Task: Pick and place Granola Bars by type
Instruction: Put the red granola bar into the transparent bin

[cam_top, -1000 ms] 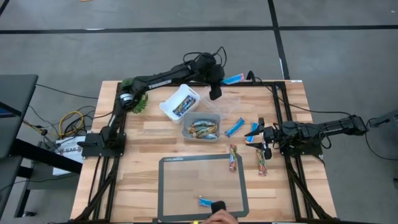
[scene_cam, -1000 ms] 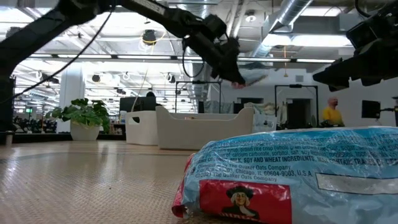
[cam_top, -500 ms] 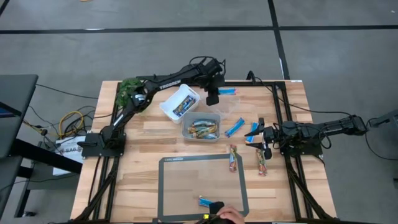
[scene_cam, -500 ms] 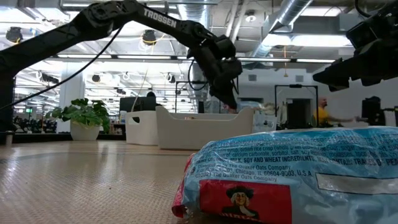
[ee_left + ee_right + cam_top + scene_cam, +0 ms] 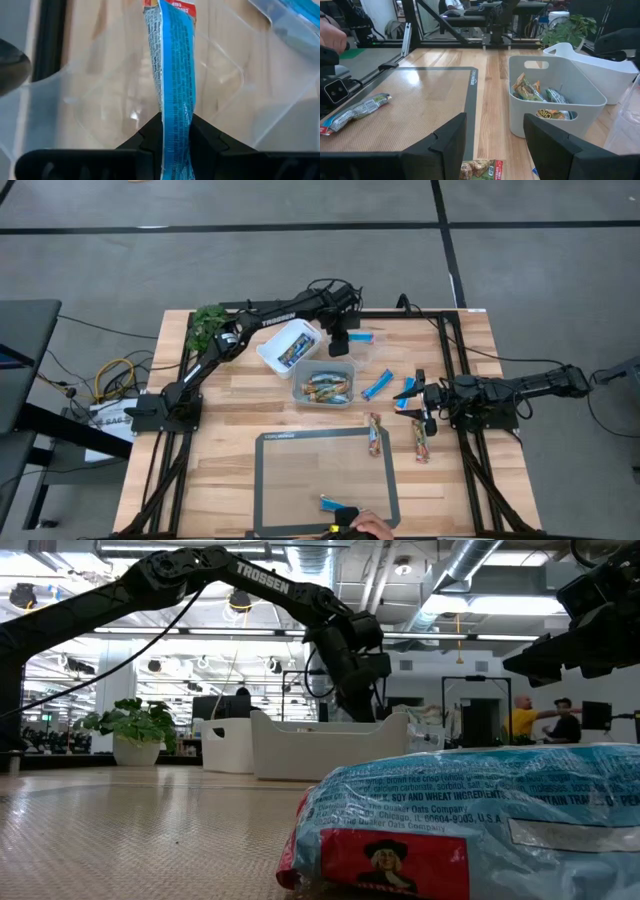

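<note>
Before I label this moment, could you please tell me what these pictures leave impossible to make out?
- Low view: a blue bar right at the lens hides most of the table.
- Left wrist view: the left tool is shut on a blue bar over a clear tub; the tub's rim runs off the picture's edges.
- High view: a hand at the mat's near edge is cut off.
- High view: wrapper print is too small to read.

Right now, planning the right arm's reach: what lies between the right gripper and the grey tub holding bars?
High view: two blue bars lie there, between right gripper and grey tub.
</note>
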